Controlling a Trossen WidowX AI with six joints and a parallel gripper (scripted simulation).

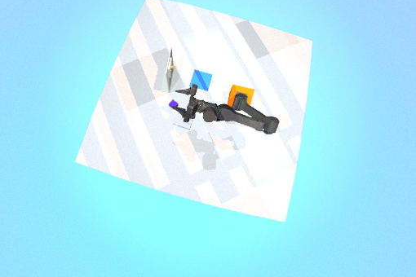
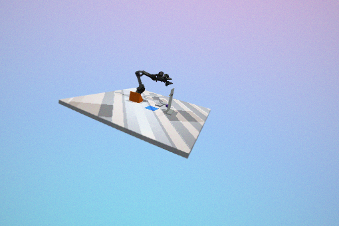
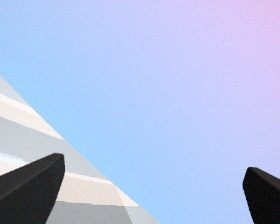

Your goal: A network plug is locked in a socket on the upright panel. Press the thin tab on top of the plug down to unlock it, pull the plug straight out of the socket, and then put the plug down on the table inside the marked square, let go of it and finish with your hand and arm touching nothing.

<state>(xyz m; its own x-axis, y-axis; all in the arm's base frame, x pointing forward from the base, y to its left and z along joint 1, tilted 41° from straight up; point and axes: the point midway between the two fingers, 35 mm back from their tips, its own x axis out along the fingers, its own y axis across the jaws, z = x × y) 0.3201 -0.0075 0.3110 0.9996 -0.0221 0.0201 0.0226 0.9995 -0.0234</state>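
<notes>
The upright panel (image 1: 170,76) (image 2: 171,101) stands on the table, pale and thin. A small yellow-orange piece, seemingly the plug (image 1: 174,67), is on the panel's robot-facing side; its tab is too small to make out. A flat blue square (image 1: 201,80) (image 2: 151,108) is marked on the table between panel and robot base. My gripper (image 1: 174,98) (image 2: 172,81) (image 3: 156,171) is open and empty. It is raised above the table, higher than the panel's top in the exterior view and off to one side of the plug. The wrist view shows neither plug nor panel.
A small purple block (image 1: 173,103) (image 2: 167,106) lies low near the panel's foot, below one fingertip in the top view. A thin grey outline (image 1: 182,126) shows beside the gripper. The arm stands on an orange base (image 1: 245,91) (image 2: 135,97).
</notes>
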